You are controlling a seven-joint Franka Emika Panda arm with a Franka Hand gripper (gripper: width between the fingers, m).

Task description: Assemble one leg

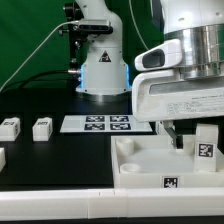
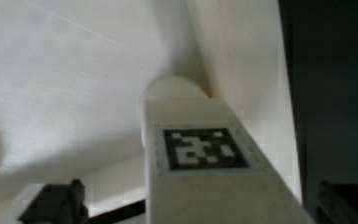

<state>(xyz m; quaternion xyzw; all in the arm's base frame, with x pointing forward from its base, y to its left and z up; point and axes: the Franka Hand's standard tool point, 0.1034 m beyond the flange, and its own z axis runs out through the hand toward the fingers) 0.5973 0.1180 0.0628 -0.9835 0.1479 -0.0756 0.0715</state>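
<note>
Upright on tabletop point(image 1: 140, 160): white tagged leg point(image 1: 205, 148).

My arm point(image 1: 100, 50) is glossy white with black joint bands, a black triangle sticker on its base. The wrist block is white plastic with faint grey lettering; fingers point(image 2: 55, 200) are dark.

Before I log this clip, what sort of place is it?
Probably a robotics lab bench: a black table with a tagged marker board, a white tabletop, loose tagged legs, and my own arm's base behind.
</note>
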